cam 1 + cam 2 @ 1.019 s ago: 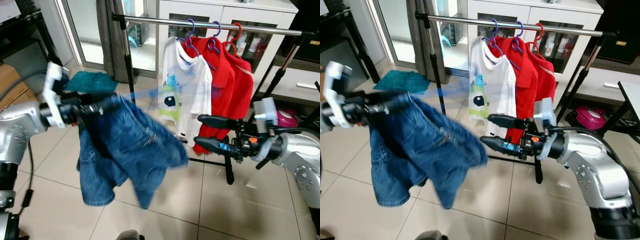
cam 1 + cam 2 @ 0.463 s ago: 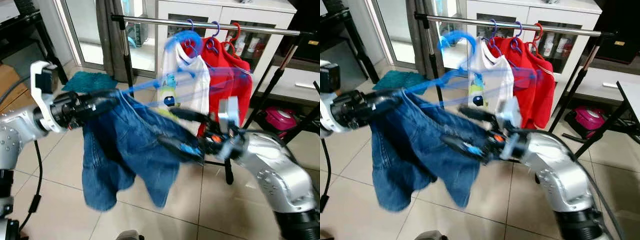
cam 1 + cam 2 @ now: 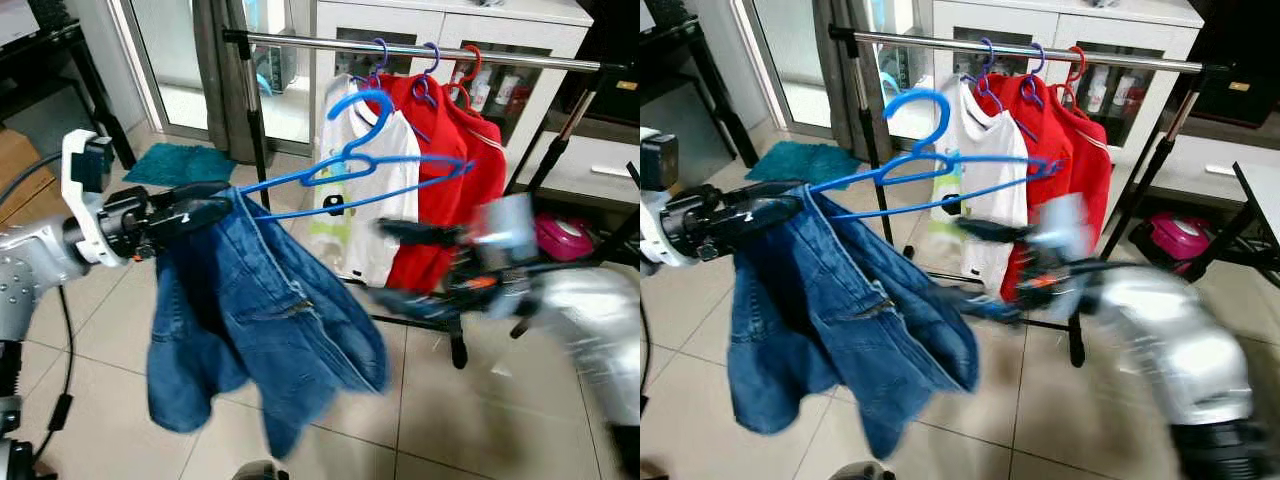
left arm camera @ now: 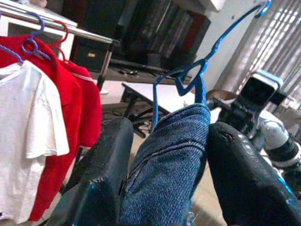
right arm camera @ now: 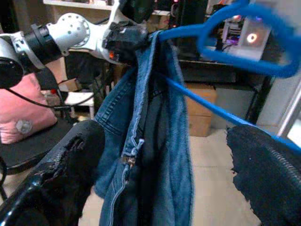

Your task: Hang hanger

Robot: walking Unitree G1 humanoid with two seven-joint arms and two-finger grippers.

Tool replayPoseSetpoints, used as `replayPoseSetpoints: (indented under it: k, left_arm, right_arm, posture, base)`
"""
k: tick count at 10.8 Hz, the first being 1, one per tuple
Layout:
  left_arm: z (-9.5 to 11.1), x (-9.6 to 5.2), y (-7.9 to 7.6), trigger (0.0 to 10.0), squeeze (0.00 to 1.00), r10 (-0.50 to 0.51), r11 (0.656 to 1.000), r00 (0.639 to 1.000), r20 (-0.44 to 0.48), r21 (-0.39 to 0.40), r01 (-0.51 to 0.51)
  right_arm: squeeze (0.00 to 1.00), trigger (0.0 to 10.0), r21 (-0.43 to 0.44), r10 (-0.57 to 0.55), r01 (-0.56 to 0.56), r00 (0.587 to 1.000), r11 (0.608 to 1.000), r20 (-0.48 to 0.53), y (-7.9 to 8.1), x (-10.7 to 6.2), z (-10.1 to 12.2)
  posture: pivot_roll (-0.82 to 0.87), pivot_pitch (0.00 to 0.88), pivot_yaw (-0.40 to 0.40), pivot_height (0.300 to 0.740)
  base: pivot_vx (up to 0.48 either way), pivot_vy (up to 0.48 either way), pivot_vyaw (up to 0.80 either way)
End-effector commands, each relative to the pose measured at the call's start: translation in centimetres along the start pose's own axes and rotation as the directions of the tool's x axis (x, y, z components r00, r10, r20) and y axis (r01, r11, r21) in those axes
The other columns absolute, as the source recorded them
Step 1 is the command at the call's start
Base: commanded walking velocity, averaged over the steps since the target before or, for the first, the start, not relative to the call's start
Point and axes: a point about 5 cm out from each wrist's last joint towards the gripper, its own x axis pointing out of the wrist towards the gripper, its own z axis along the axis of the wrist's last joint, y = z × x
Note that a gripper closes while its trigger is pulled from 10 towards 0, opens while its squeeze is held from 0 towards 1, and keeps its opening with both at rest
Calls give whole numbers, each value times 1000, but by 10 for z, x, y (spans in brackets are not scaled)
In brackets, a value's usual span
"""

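Left eye view: my left gripper pinches the jeans at the hanger's end — rail toward one o'clock; right gripper gapes, empty.

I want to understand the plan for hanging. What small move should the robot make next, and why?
Probably lift the left gripper toward the rail. It is shut on one end of the blue hanger, with the jeans draped there, and the hook sits below the rail, in front of the hung white shirt. The right gripper is open and blurred, holding nothing.
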Motion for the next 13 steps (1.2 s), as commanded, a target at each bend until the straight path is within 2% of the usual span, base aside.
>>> replayPoseSetpoints:
  k: [1, 2, 4, 8, 11, 13]
  left_arm:
    - [8, 0, -2, 0, 0, -12, 999, 1000, -12, 43, 12]
    - [8, -1, -3, 0, 0, -36, 999, 999, -24, 34, 36]
    - [7, -10, -5, 0, 0, -70, 997, 995, -65, 15, 71]
    - [6, -15, -7, 0, 0, -101, 995, 991, -84, 0, 102]
    - [6, -15, -6, 0, 0, -92, 996, 992, -85, 5, 93]
    - [6, -12, -9, 0, 0, -120, 993, 988, -93, -5, 120]
  right_arm:
    - [1000, 10000, -51, -55, 55, 998, 997, 8, -12, -11, 10]
    - [1000, 10000, -97, -119, 118, 993, 988, -4, -27, -21, 17]
    - [1000, 10000, -141, -48, 41, 997, 989, -53, -33, -21, 23]
    - [1000, 10000, -214, -71, 52, 994, 975, -82, -58, -25, 35]
    - [1000, 10000, -224, -19, 0, 996, 975, -82, -60, -28, 44]
    - [1000, 10000, -210, 21, -38, 996, 977, -83, -57, -18, 38]
  posture:
    - [10, 0, 17, 740]
    - [10, 0, 17, 740]
    - [9, 0, 17, 740]
    - [13, 0, 4, 740]
    - [15, 0, -1, 740]
    - [11, 0, 8, 740]
  base:
    - [0, 0, 0]
    - [0, 0, 0]
    - [0, 0, 0]
    - [0, 0, 0]
    - [0, 0, 0]
    - [0, 0, 0]
